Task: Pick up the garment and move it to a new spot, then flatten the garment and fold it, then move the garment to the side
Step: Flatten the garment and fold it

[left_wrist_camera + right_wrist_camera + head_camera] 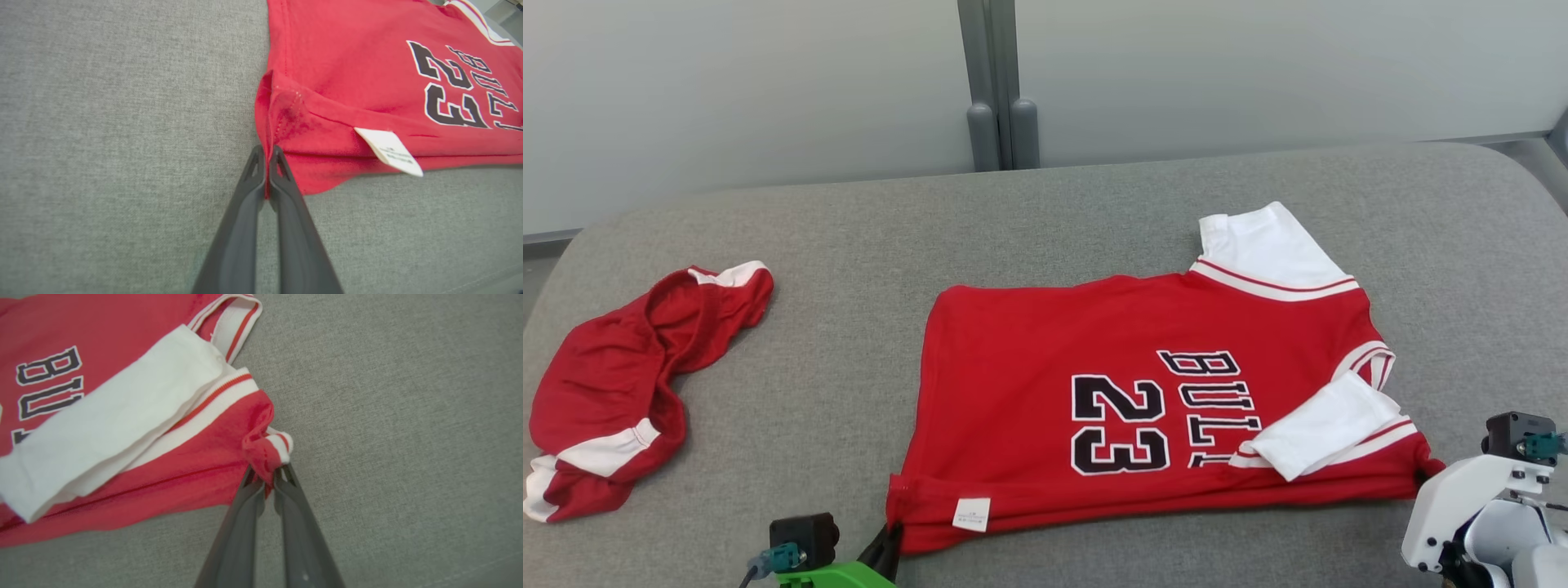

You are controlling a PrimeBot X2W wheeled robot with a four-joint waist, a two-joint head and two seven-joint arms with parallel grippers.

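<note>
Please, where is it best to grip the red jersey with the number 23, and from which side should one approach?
Probably best to take the jersey by its two near corners, coming from the robot's side, because it lies flat with a long edge nearest. The left gripper is shut on the hem corner, the right gripper on the shoulder corner.

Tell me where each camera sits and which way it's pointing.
Head view: on the head, looking forward and down at the red jersey on the grey cushion; left wrist, right wrist at bottom corners.
Left wrist view: along the left gripper, shut on the jersey's hem corner.
Right wrist view: along the right gripper, shut on the sleeve-side corner.
Both wrist views share the black lettering.
</note>
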